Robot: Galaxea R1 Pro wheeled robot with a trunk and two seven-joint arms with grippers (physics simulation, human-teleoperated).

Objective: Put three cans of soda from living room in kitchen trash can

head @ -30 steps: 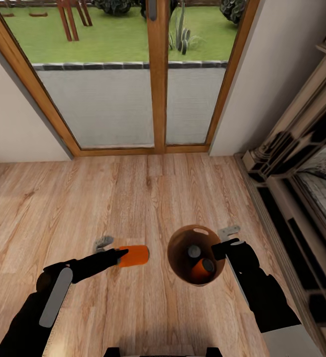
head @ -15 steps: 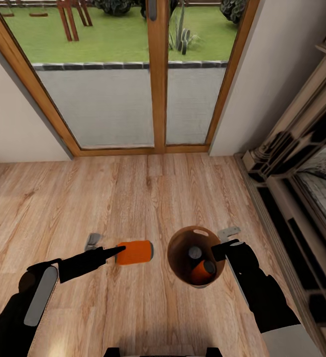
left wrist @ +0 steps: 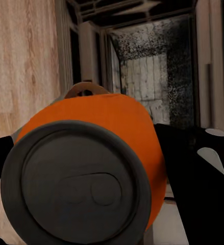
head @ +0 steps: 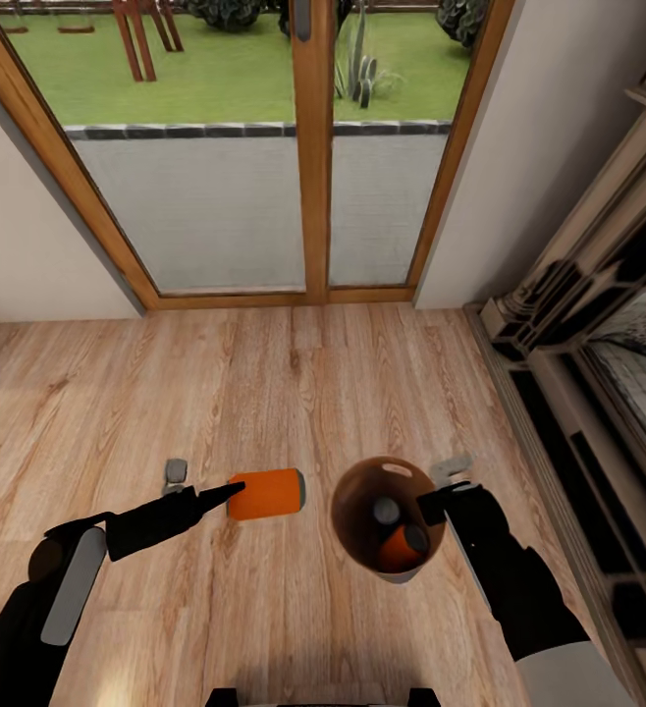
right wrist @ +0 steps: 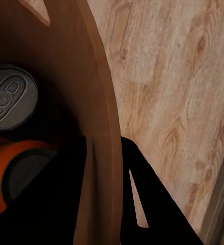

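soda can number three (head: pixel 266 494) lies on its side in the left end effector (head: pixel 227 494), clenched between the dark fingers at its near end, with its grey bottom pointing toward the bin. in the left wrist view the can's (left wrist: pixel 86 184) lid faces the camera and its orange body runs away between the fingers, with the bin's rim showing just past it. the right end effector (head: pixel 439 501) is clamped on the rim of the tash can (head: pixel 354 506), one finger inside the coppery wall and one outside, as the right wrist view shows (right wrist: pixel 104 204). the bin hangs from that grip, just beside the held can. two more soda cans sit inside the bin: one upright with its grey top showing (head: pixel 386 511), one orange body leaning below it (head: pixel 402 543); the right wrist view shows them too, touching each other against the wall. below both arms runs the light wood plank floor (head: pixel 294 393), with the wood-framed glass doors (head: pixel 313 147) ahead and the fireplace surround (head: pixel 578 324) off to the right.

the can is probably light, stiff and thin-walled, with a smooth painted side that could slide under a weak pinch. a grip across the body, as here, suits it. the bin looks rigid, but held by one rim point it may tilt as its load shifts.
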